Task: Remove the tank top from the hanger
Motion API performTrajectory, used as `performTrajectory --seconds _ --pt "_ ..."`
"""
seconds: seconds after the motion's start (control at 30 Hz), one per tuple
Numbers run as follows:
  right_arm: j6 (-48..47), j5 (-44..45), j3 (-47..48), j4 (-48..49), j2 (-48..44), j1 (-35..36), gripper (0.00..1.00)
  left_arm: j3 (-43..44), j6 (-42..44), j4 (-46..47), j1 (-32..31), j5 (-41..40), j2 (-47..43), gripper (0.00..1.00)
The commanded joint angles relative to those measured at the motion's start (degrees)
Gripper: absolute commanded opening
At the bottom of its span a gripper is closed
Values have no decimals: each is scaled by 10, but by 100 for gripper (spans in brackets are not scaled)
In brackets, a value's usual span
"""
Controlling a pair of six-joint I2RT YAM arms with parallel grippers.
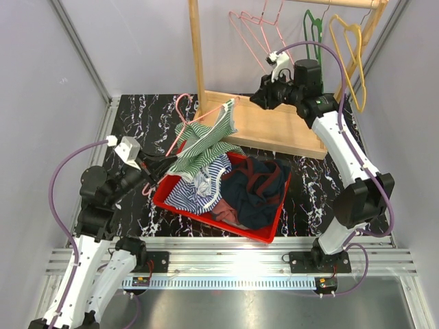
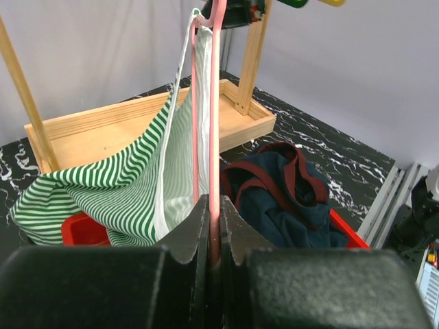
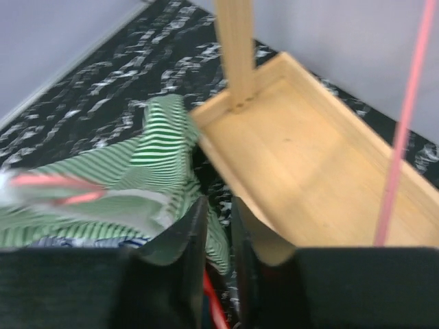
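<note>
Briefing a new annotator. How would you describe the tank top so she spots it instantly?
Find the red bin mid-table. At its far left corner the tank top hangs on a pink hanger in the left gripper. Only it is green-striped; the blue-striped top and navy garment lie beside it.

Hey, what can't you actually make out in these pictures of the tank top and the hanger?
Left wrist view: the hanger, between the jaws of the left gripper, runs off the top edge, far end unseen.
Right wrist view: blurred; still, the right gripper is clearly not pinching the tank top.
Top view: the left jaws are small, dark and partly under their camera.
</note>
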Motion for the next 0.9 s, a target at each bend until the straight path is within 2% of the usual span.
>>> performTrajectory --seconds 0.0,0.03,0.07,0.17,0.27,0.37,0.63,0.87 --pt "-37 -129 2 -8 -1 5 34 -3 -47 72 3 -58 8 0" --pt "-44 -135 0 -12 -2 6 39 -6 -58 80 3 -63 10 0" --pt "-55 -163 -1 -23 -2 6 53 -9 -82 89 3 -64 12 0" --pt "-104 -207 -4 -48 -1 17 77 -11 -117 119 3 -52 20 0" --pt "-166 -216 -39 -28 -13 46 96 -7 -137 139 3 -38 25 0" --pt "-218 -219 -79 30 -26 70 99 -2 -146 147 2 -23 28 0" --pt "-209 -187 -15 43 32 92 98 -9 -169 164 3 -4 27 0" --pt "-249 -104 3 9 13 92 98 -4 -156 135 3 -38 14 0"
